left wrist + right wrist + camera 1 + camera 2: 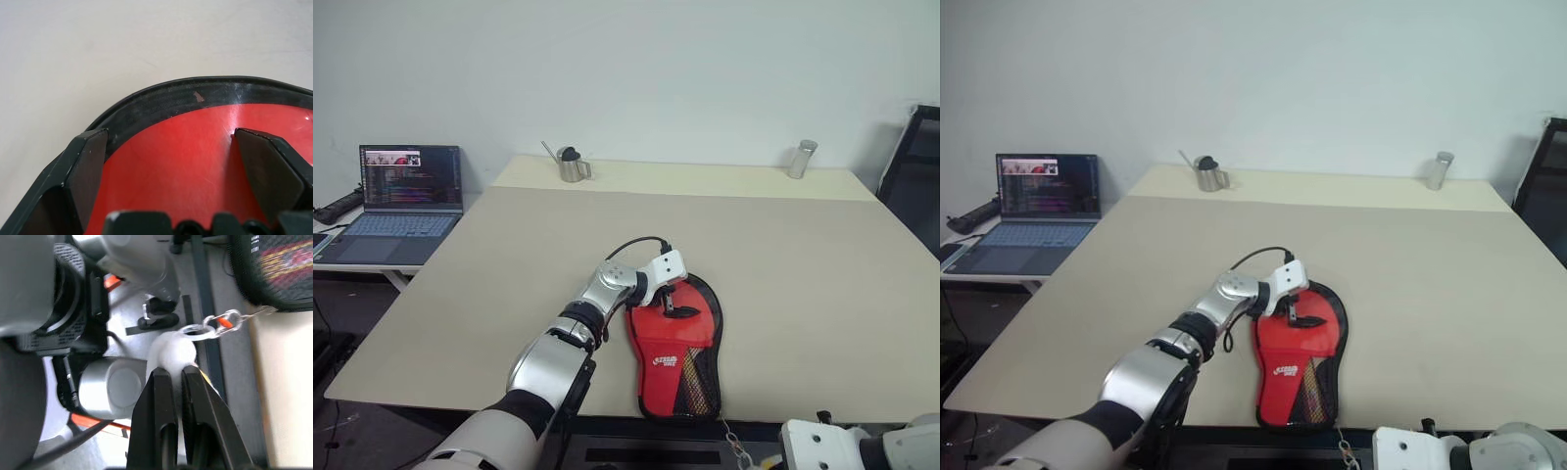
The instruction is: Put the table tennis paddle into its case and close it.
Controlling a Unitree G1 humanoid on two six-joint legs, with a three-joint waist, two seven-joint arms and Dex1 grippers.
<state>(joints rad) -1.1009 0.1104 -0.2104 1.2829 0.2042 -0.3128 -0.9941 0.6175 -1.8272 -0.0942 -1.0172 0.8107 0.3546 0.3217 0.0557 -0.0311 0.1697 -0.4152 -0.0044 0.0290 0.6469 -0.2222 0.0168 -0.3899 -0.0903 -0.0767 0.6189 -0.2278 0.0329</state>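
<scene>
The case lies flat near the table's front edge, red side up with its white logo, and its mesh end reaches the edge. Through the mesh I see the striped handle of the table tennis paddle; the rest of the paddle is hidden inside. My left gripper hangs open just over the round end of the case, one finger at the black zipper edge and the other over the red face. A small chain runs from the case's mesh end off the table to a white pull. My right gripper is shut on that pull just off the table edge.
An open laptop sits on a side table to the left. A small metal can and a metal cylinder stand at the table's far edge. A black chair is at the right.
</scene>
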